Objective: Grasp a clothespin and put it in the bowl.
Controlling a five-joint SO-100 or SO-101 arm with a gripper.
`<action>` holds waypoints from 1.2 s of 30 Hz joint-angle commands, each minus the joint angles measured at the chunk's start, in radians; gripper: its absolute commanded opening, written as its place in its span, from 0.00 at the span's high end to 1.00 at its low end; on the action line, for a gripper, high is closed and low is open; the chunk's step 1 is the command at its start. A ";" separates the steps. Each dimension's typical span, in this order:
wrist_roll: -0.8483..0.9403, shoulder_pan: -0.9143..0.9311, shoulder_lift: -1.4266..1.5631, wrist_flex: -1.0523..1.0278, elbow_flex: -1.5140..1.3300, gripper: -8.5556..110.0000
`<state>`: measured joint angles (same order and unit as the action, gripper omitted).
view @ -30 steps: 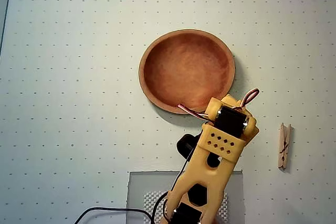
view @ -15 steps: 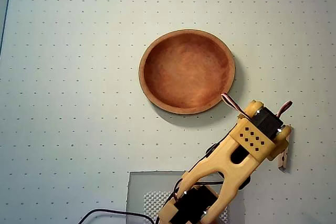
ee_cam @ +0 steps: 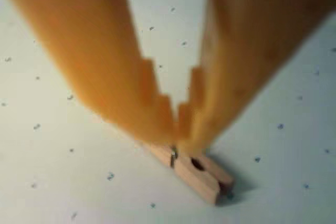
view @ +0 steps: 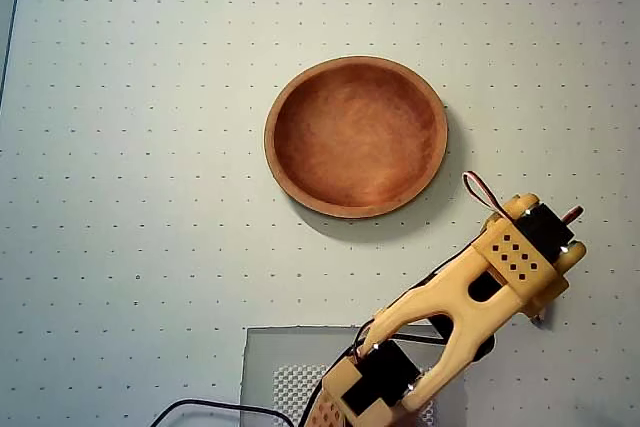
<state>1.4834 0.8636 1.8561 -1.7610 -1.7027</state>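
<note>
A: Where's the clothespin (ee_cam: 195,172)?

B: Flat on the desk (view: 150,147), well to the right of the bowl (view: 356,136) in the overhead view, where the arm hides nearly all of it. In the wrist view it lies at an angle right under the claw (ee_cam: 178,129).

A: Is it gripped?

B: The tips are drawn together above it near the spring. I can't tell whether they truly pinch it.

A: The risk?

B: They seem to meet above it, not around its sides. Lifting from there would leave it behind, or pressing down could skid or flip it away.
</note>
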 commanded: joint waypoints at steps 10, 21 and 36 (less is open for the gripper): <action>0.144 -0.089 -0.176 -0.020 0.368 0.96; 0.199 -0.075 -0.359 -0.021 0.560 0.96; 0.207 0.072 -0.588 -0.021 0.600 0.96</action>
<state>1.6736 0.9281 1.2609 -1.7610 -1.1674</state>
